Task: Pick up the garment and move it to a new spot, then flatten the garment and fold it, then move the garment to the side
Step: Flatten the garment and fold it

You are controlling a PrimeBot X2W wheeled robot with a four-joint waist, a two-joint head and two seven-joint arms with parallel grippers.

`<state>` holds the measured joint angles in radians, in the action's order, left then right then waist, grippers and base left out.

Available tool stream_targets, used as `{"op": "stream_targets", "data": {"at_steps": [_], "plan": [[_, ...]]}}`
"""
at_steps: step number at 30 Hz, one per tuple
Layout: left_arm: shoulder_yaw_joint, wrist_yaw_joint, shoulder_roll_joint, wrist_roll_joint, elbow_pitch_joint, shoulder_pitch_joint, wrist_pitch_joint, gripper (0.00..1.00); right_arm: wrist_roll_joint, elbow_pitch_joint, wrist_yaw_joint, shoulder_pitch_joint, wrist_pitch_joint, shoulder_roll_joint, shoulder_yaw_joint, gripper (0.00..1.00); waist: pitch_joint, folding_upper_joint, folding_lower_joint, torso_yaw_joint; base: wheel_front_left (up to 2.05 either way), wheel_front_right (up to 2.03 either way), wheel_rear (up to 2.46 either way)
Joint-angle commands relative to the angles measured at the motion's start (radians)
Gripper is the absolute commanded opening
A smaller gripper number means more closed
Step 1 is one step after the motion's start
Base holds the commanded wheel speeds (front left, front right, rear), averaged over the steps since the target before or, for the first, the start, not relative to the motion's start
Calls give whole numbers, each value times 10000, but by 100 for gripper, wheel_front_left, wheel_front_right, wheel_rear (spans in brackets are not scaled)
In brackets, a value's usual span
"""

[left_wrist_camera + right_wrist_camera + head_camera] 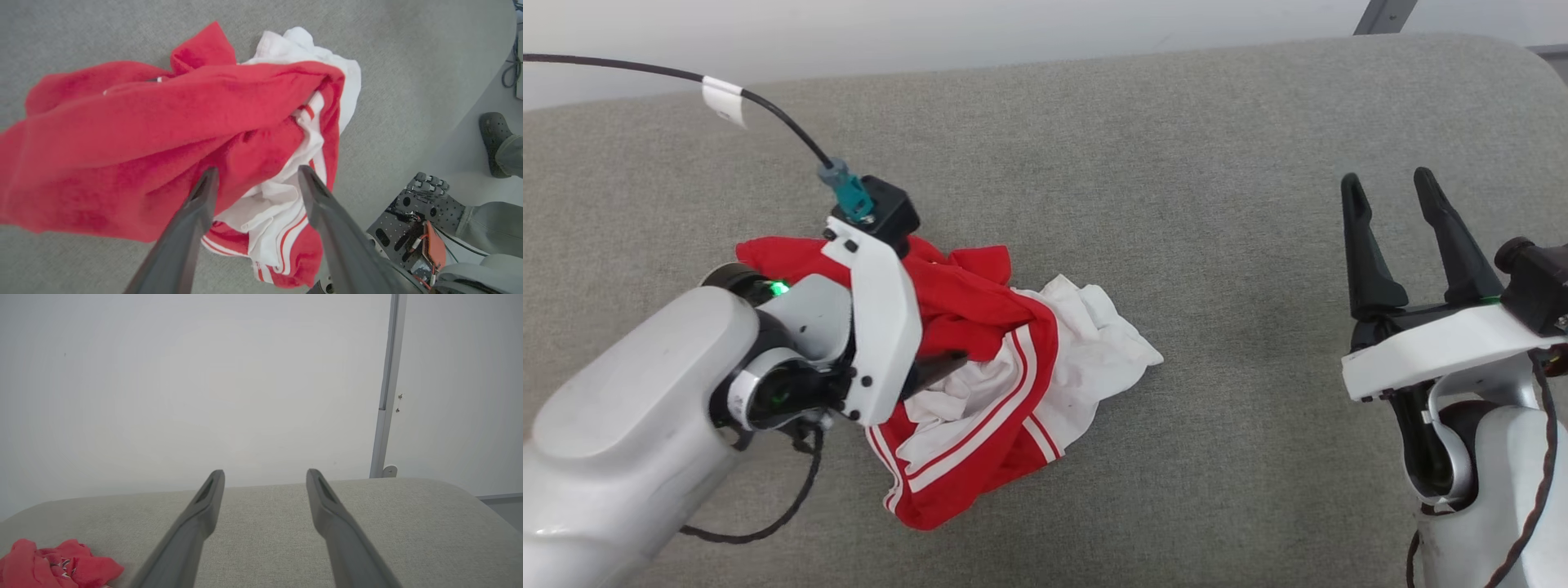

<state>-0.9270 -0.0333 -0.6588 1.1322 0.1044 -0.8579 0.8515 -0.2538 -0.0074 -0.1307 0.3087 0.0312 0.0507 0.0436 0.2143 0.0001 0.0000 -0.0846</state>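
Note:
The garment (968,310) lies crumpled in a heap on the grey padded table (1192,163), left of centre, red with white parts and striped trim. My left gripper (257,170) hangs right over the heap, fingers spread wide and pointing down at the garment (155,122); they stand open with folds of red and white cloth under and between them, not pinched. One dark fingertip (947,363) pokes out from under the white wrist plate. My right gripper (1387,178) stands open at the right, well away from the cloth, fingers pointing at the far edge. In the right wrist view it (264,473) is open over bare table, the garment (57,563) at lower left.
A black cable (768,110) arcs over the table to my left wrist. The table's far edge curves along a pale wall with a metal post (386,388). Beyond the near right edge are a person's shoe (492,141) and my base (412,220).

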Motion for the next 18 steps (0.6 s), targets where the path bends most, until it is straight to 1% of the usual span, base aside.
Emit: {"op": "stream_targets", "data": {"at_steps": [1,7,11,15,18], "plan": [[-15,-83,-108,46,-98,-90,126,100,84,-65,-1,97,-57,3,28,100,4,-1,0,15,0,0,0],[-130,-532,-420,256,-415,363,513,100,105,-142,-1,165,1,3,0,100,12,-1,0,36,0,0,0],[-195,-643,-383,344,-474,538,647,100,97,-223,-1,219,32,3,11,100,56,-1,0,14,0,0,0],[-350,-532,-378,10,-328,542,500,100,139,-288,-1,246,85,3,20,100,143,-1,0,-33,0,0,0],[-457,-362,-271,-151,28,599,253,100,166,-328,-1,276,111,3,21,100,220,-1,0,-71,0,0,0]]}}
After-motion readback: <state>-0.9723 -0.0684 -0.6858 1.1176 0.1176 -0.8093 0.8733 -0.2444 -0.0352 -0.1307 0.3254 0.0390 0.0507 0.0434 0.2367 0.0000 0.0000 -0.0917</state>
